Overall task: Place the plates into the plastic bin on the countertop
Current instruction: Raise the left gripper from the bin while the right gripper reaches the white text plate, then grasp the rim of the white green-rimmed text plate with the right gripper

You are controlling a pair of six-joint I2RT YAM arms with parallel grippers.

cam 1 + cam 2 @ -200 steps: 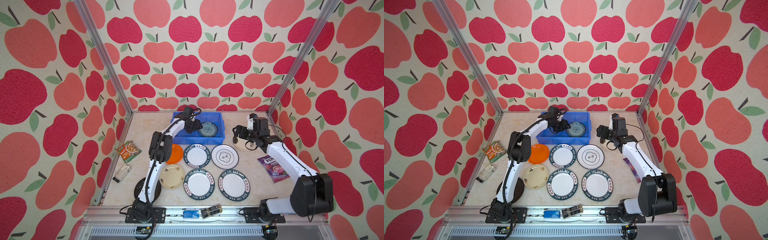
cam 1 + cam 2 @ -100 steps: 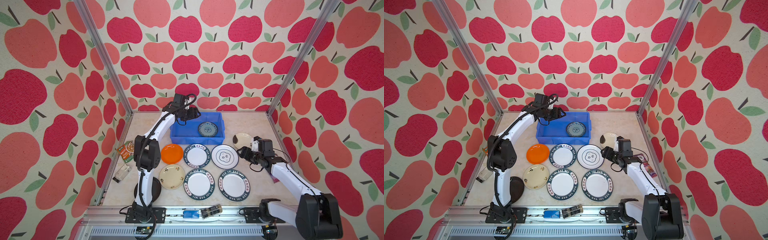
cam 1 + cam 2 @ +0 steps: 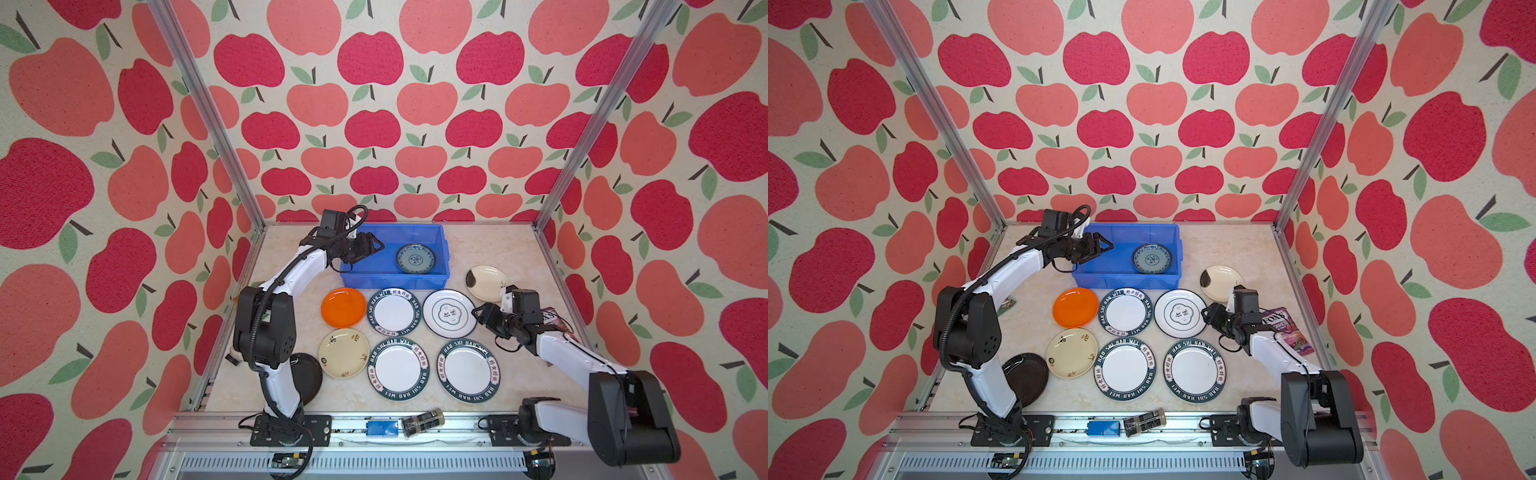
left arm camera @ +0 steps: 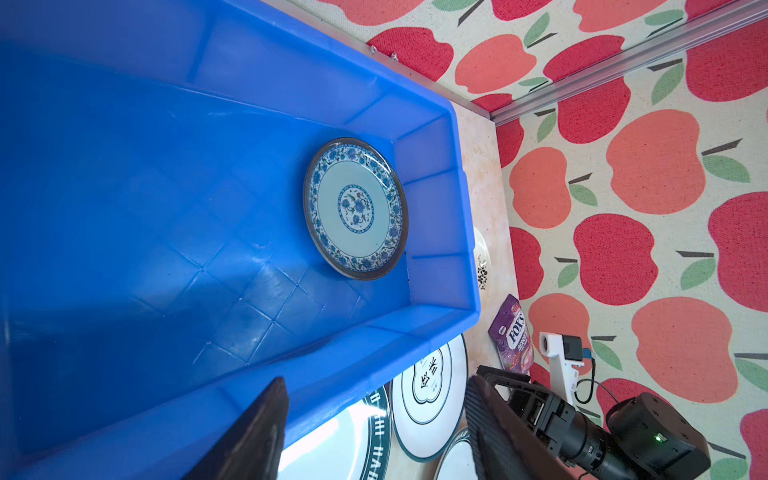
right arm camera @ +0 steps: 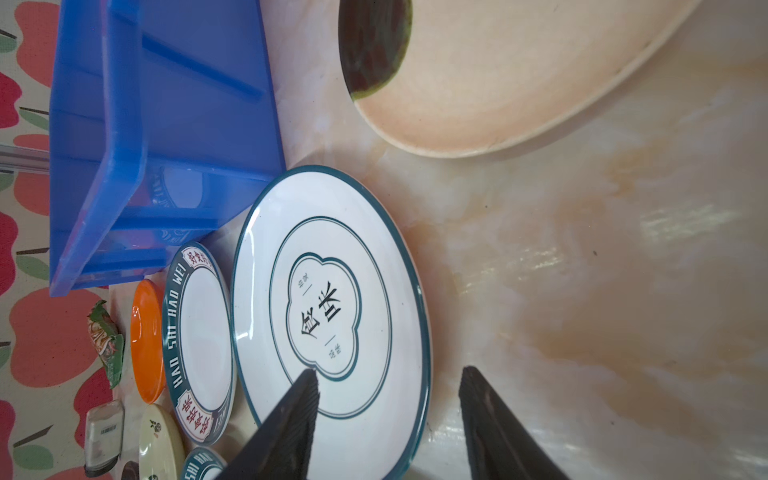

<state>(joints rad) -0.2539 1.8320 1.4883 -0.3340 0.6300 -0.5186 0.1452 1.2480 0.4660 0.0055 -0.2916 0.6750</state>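
The blue plastic bin (image 3: 395,280) stands at the back of the countertop (image 3: 490,245) with a teal patterned plate (image 3: 416,258) lying in its right half. My left gripper (image 3: 374,247) hangs open and empty over the bin's left half; in the left wrist view (image 4: 376,382) its jaws stand wide. My right gripper (image 3: 478,313) is open, low at the right edge of the white flower-outlined plate (image 3: 449,313); the right wrist view (image 5: 390,370) shows one finger over the plate (image 5: 328,299) and one outside its rim. In front of the bin lie an orange plate (image 3: 343,306) and several others.
A cream plate with a dark patch (image 3: 488,282) lies right of the bin. A black plate (image 3: 307,378) sits partly under the left arm. A purple snack packet (image 3: 1285,328) lies beside the right arm. A small blue box (image 3: 381,428) and a jar (image 3: 422,422) rest on the front rail.
My right gripper has left the cream plate at the back right and come forward and down to the flower-outlined plate's edge, jaws narrowing. My left gripper rose out of the bin, then returned over its left half.
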